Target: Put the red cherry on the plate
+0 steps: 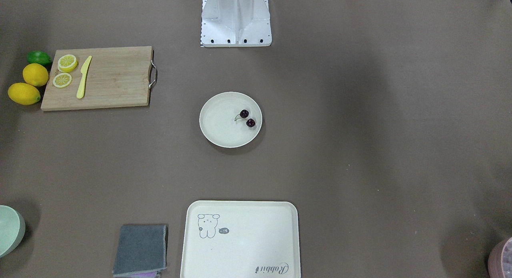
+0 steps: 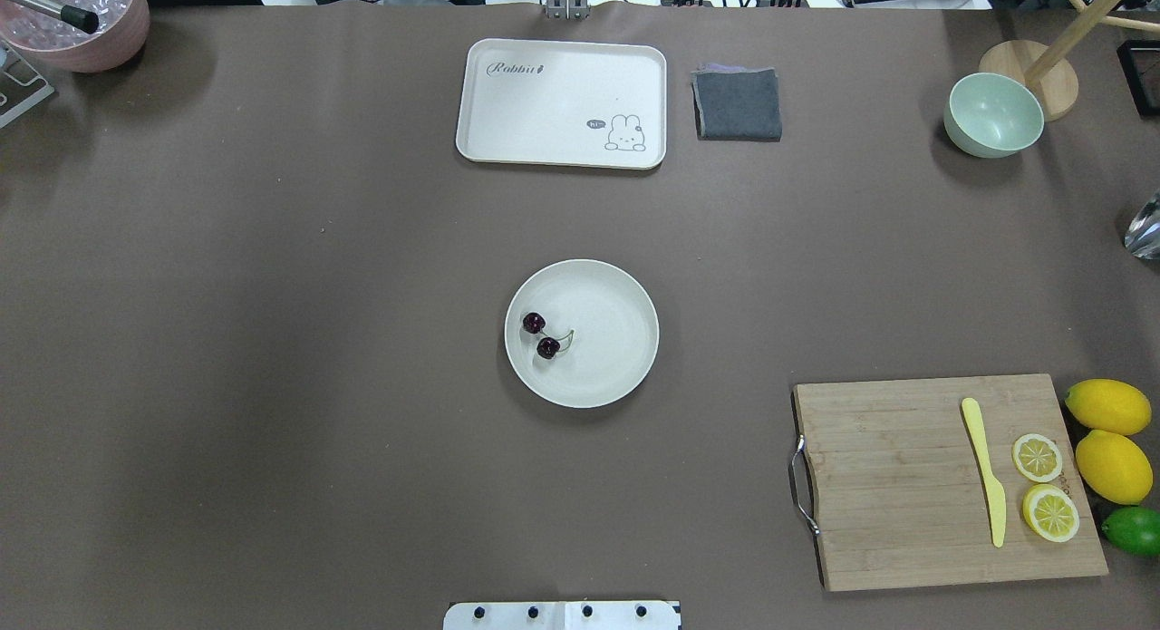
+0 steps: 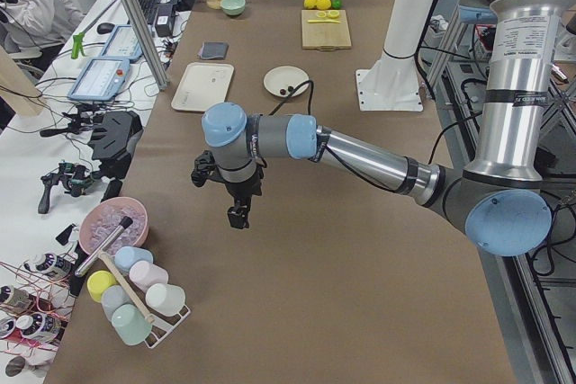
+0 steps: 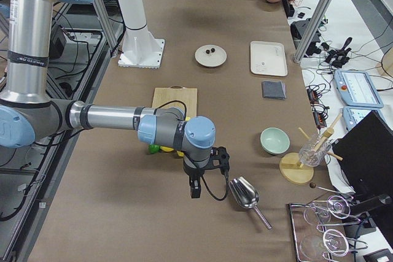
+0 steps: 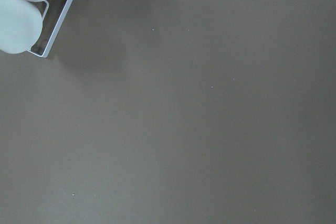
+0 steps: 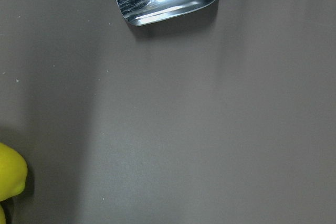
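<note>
The red cherry (image 1: 247,118), two dark maroon fruits on a thin stem, lies inside the round off-white plate (image 1: 224,130) at the table's middle. In the overhead view the cherry (image 2: 541,334) rests in the left part of the plate (image 2: 616,340). Nothing touches either one. My left gripper (image 3: 238,216) hangs over bare table far from the plate, near the cup rack; I cannot tell if it is open or shut. My right gripper (image 4: 195,191) hangs beside a metal scoop at the other end of the table; I cannot tell its state either.
A wooden cutting board (image 2: 906,485) carries a yellow knife (image 2: 986,471) and lemon slices, with lemons (image 2: 1107,406) and a lime beside it. A cream tray (image 2: 562,102), grey cloth (image 2: 737,104), green bowl (image 2: 993,115), pink bowl (image 2: 77,18), metal scoop (image 4: 244,193) and cup rack (image 3: 135,299) also stand around.
</note>
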Action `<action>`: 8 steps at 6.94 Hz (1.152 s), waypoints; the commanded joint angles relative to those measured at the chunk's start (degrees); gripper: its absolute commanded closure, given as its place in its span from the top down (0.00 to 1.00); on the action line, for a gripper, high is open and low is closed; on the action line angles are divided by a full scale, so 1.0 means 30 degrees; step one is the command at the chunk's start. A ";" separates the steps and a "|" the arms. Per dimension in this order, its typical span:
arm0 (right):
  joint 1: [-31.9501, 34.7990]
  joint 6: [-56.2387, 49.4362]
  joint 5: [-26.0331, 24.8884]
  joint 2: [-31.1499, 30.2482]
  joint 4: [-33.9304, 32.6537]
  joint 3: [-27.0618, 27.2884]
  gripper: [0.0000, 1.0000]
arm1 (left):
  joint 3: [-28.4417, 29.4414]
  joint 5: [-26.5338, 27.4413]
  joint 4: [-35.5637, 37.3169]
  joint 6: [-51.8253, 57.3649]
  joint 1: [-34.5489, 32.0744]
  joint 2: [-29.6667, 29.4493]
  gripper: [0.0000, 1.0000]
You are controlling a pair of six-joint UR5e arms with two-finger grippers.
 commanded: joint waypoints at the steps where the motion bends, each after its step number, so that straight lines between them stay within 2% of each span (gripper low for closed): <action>1: 0.0005 -0.0055 -0.0091 0.0038 0.0048 0.0098 1.00 | 0.0006 0.0000 0.0000 0.0007 0.0021 0.0001 0.98; 8: 0.0005 -0.0025 0.0143 0.0010 0.0048 0.0216 1.00 | -0.0052 0.0029 -0.0029 0.0007 0.0285 -0.0028 0.98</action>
